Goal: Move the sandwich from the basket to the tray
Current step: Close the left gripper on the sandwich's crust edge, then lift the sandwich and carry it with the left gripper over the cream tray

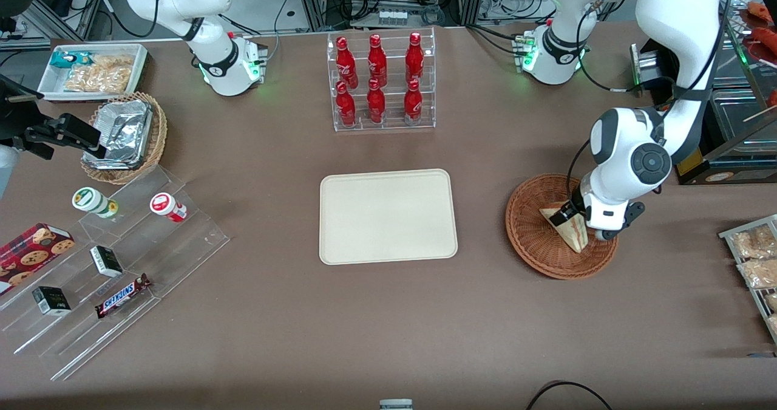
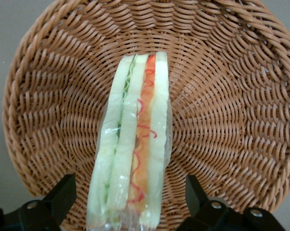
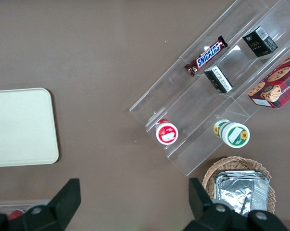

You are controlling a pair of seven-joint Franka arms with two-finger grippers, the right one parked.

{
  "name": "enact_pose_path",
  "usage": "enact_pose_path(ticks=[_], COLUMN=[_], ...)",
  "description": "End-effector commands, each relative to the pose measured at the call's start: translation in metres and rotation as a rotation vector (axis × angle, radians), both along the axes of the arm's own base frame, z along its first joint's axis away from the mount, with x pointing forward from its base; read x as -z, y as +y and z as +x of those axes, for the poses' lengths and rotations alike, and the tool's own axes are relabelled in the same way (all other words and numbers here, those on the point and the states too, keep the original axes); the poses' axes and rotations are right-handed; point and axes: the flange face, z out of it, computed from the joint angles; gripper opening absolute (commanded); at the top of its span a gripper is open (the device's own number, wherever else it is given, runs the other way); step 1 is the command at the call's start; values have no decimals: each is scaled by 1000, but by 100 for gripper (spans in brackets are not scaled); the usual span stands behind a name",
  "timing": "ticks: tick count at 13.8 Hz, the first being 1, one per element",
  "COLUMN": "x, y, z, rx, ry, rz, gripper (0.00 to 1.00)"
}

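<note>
The sandwich [image 2: 132, 144], plastic-wrapped pale bread with green and red-orange filling stripes, lies in the reddish-brown basket [image 2: 241, 96]. The end effector [image 2: 130, 202] hangs released, fingers [image 2: 60, 195] straddling the wedge untouched.

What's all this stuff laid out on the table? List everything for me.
sandwich: one, pale bread, red and green filling, in the basket
basket: one, reddish-brown wicker, toward the working arm's end
tray: one, cream, mid-table
bottles: six, red, in a clear rack
foil containers: silver, in a tan basket
white bin: one, holding snack packets
clear stepped stand: one, with a Snickers bar, two cups, two dark boxes
cookie box: one, red
gripper: one, open, fingers either side of the sandwich
</note>
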Motion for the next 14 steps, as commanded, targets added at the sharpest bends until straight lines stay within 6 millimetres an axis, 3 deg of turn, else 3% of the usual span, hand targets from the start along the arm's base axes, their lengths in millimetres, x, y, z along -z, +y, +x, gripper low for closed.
enact_pose_path(ticks=[1,3,5,7,9,10,12,14], x=[3,1,-5,-11,-30,-45,-64,-74], y=[2,3,3,3,1,-2,-20,-55], z=[3,3,3,3,7,10,14,12], rx=[-14,-11,-10,-7,1,6,45,112], ry=[-13,-14,-18,-19,-16,5,80,102], rz=[-2,-2,-1,-1,3,6,12,19], gripper=[88,41,16,12,9,3,0,0])
